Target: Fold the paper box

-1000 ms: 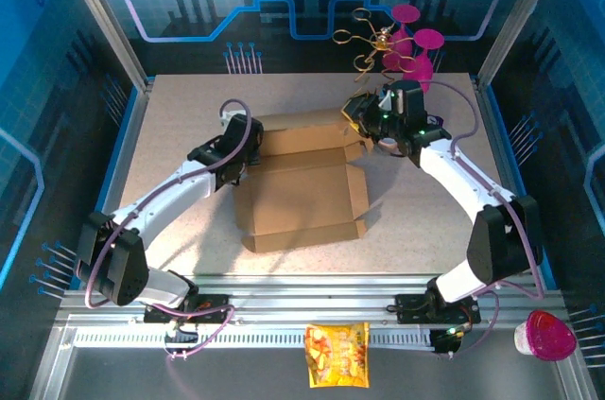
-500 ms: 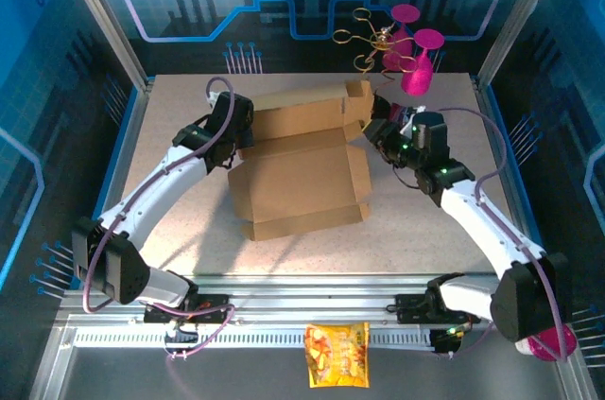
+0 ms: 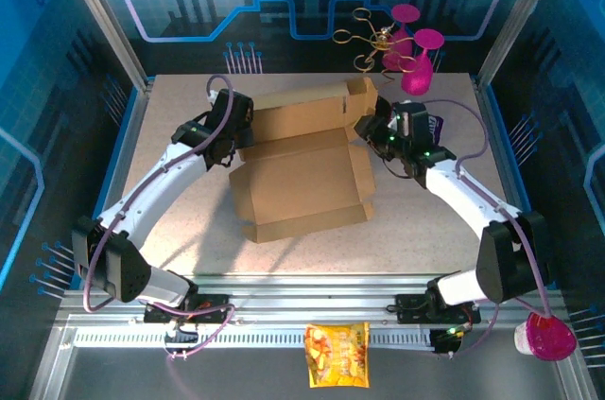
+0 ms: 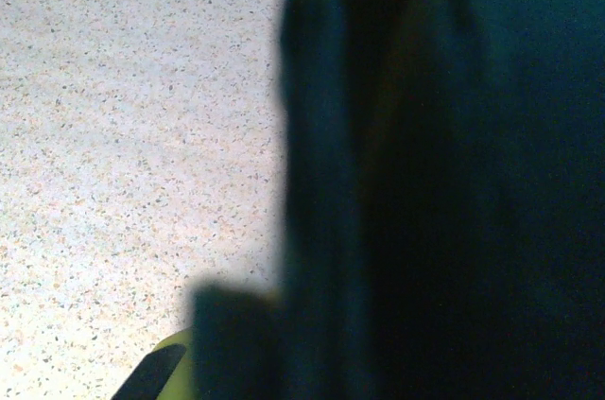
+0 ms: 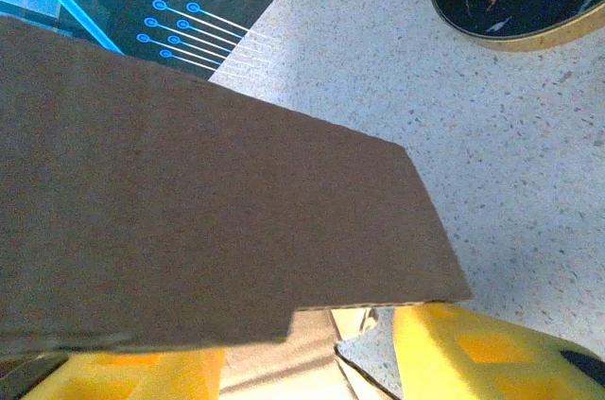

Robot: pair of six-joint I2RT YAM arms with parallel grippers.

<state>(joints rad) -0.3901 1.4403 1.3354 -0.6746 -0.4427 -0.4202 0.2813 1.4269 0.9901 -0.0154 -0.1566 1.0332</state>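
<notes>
Lid-folding is in hand on the paper box [image 3: 301, 182] toward the far edge of the table [image 3: 175, 197], flanked by left gripper [image 3: 238, 138] and right gripper [image 3: 367, 126], the left's opening impossible to tell and the right part open; closing toward the near edge is probably required next.

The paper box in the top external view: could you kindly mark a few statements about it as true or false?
1. The paper box lies on the table. True.
2. The box is closed flat. False: its tray is open and the far panel stands raised.
3. The left gripper is at the box's far left corner, and the right gripper at its far right. True.
4. The yellow snack packet lies inside the box. False: it lies off the table, beyond its near edge.
</notes>
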